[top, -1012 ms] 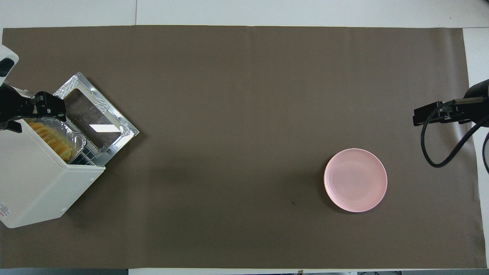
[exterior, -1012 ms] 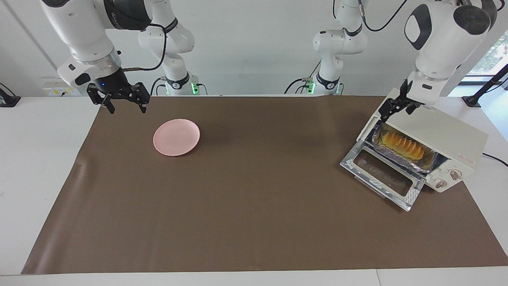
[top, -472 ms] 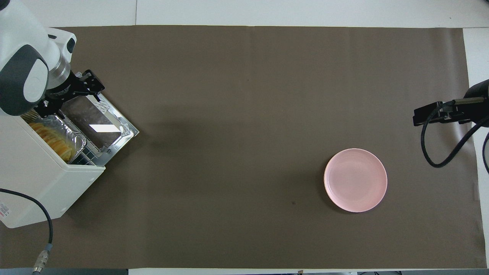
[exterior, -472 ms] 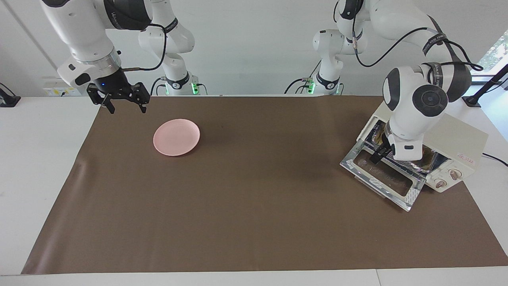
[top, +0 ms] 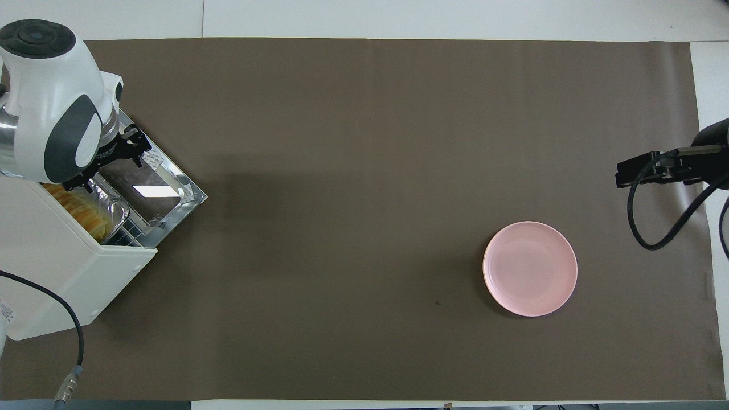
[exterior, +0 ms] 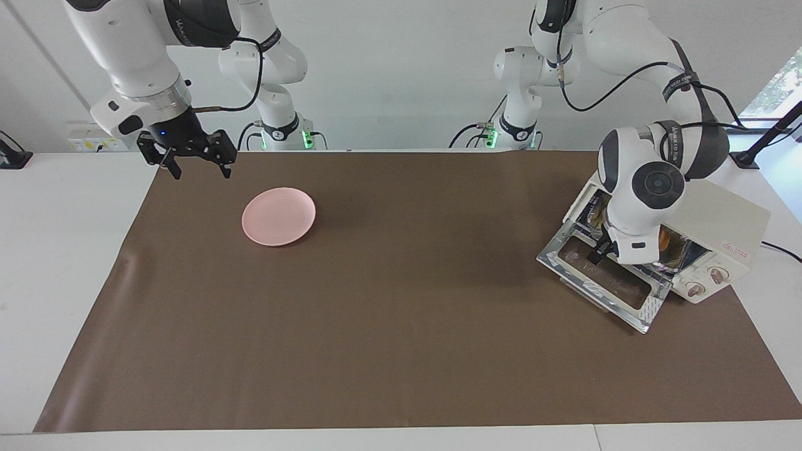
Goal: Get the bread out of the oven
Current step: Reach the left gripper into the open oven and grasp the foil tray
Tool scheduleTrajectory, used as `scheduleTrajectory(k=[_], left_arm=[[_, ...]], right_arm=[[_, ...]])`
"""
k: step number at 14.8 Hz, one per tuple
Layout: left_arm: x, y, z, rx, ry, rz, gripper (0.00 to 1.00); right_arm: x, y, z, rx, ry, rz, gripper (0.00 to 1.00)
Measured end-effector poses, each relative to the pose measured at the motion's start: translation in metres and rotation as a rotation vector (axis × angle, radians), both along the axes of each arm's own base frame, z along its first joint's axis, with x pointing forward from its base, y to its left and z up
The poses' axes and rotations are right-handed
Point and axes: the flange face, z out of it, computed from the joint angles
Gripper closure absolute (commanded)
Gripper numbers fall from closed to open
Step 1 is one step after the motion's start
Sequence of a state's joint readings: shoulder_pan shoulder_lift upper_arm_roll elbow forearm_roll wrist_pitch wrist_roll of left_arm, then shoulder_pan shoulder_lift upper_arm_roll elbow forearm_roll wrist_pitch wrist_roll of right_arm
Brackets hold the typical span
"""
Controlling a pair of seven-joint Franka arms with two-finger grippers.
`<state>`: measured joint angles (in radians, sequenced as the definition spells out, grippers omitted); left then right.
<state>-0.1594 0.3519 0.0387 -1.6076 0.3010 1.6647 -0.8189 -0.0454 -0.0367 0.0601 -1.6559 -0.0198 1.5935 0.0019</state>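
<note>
Left gripper [top: 111, 162]: low over the dropped door at the oven's mouth, wrist turned so the fingers point in toward the tray; those fingers are spread, and nothing shows between them.
Bread [top: 77, 206]: golden ridged loaf not yet taken out, lying in the foil tray [top: 117, 212] inside the oven; in the facing view the left arm's wrist covers most of it.
Foil tray: sits at the front of the cavity, its crinkled rim just at the opening, which puts the loaf within a short reach from the door side.
Oven [exterior: 720, 216]: cream toaster oven at the left arm's end of the table, standing at an angle with its mouth toward the middle of the mat.
Oven door [exterior: 604, 282]: folded flat onto the mat in front of the oven, so the opening is free for a level approach.
Pink plate [exterior: 279, 216]: bare, well apart from the oven toward the right arm's end; probably where the loaf is meant to land.
Right gripper [exterior: 194, 161]: waits in the air over the mat's edge near the plate, fingers spread, holding nothing.
Step in hand: likely the reach-in for the loaf.
</note>
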Motion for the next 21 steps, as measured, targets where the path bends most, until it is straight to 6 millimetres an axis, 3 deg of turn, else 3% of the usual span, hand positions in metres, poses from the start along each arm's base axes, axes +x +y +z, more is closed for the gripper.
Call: scheduleTrajectory(k=[16, 19, 21], left_arm=[[0.003, 0.026, -0.037, -0.002, -0.083, -0.026, 0.0], [0.003, 0.028, -0.042, 0.002, -0.092, -0.033, 0.1], [0.004, 0.031, -0.043, 0.008, -0.098, -0.037, 0.27]], right_arm=[[0.0, 0.0, 0.0, 0.0, 0.0, 0.0, 0.0], [0.0, 0.0, 0.0, 0.0, 0.0, 0.0, 0.0], [0.0, 0.0, 0.0, 0.0, 0.0, 0.0, 0.0]])
